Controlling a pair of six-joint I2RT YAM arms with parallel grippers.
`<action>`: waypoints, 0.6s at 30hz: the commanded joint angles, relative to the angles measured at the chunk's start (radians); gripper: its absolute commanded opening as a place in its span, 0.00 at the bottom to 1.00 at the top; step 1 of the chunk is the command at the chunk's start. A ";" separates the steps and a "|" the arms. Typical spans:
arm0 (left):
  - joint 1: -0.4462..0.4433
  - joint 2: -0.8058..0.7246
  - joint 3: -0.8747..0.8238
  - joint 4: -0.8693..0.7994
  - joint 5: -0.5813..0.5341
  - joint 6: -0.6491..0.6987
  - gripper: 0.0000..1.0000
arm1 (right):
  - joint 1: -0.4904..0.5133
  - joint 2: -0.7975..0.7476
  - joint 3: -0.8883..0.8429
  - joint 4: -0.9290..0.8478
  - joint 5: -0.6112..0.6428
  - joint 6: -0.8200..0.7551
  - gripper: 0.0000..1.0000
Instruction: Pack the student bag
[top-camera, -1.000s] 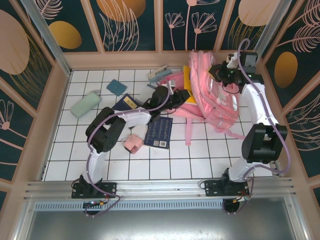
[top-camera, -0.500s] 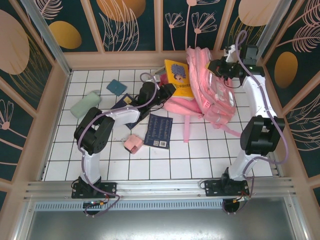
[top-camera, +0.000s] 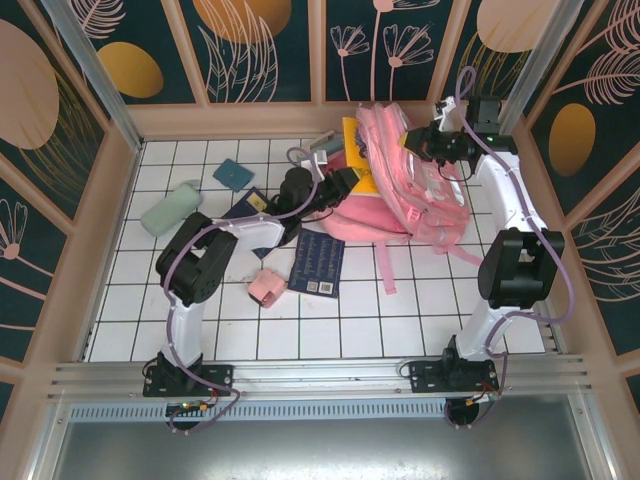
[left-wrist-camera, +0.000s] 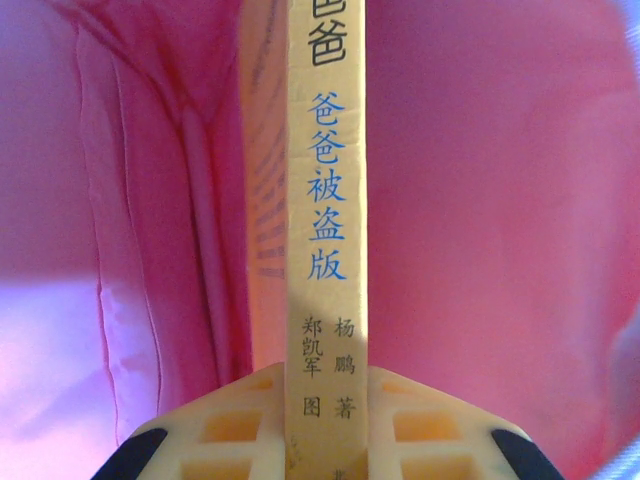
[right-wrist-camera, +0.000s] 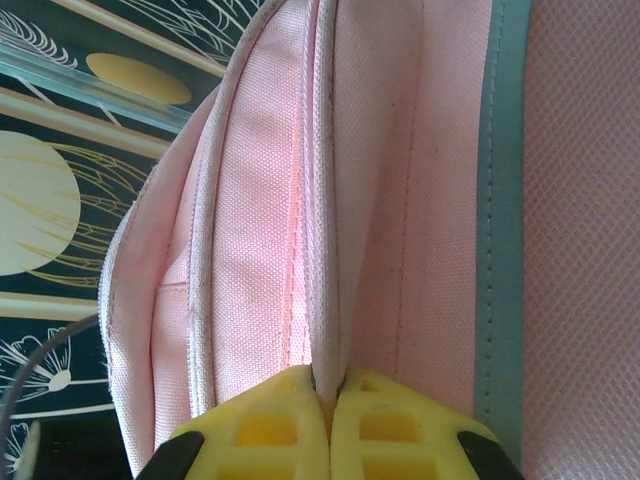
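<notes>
Feeding a yellow book (left-wrist-camera: 327, 200) into the student bag (top-camera: 415, 205), back right of the table (top-camera: 400, 320); left gripper (left-wrist-camera: 327, 395) clamps the book, right gripper (right-wrist-camera: 330, 385) pinches the bag's rim. Risk: fabric slipping free, opening collapsing, book jamming.

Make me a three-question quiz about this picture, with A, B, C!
1. Where is the small pink box? A on the rail. B on the tiles beside the blue book. C on the wall.
2. What colour is the storybook in the left fingers? A yellow. B green. C black.
3. What are the right fingers doing? A wide open. B holding a pencil. C pinching the student bag.
B: it lies on the tiles. A: its spine is yellow. C: pink fabric is squeezed between them.
</notes>
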 joint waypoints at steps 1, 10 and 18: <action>-0.051 0.039 0.048 0.162 0.024 -0.055 0.00 | -0.010 -0.045 0.035 0.119 -0.070 0.000 0.00; -0.118 0.149 0.157 0.168 0.007 -0.091 0.00 | -0.008 -0.051 0.029 0.149 -0.088 0.033 0.00; -0.120 0.182 0.185 0.274 -0.005 -0.131 0.00 | -0.008 -0.063 0.005 0.153 -0.089 0.030 0.00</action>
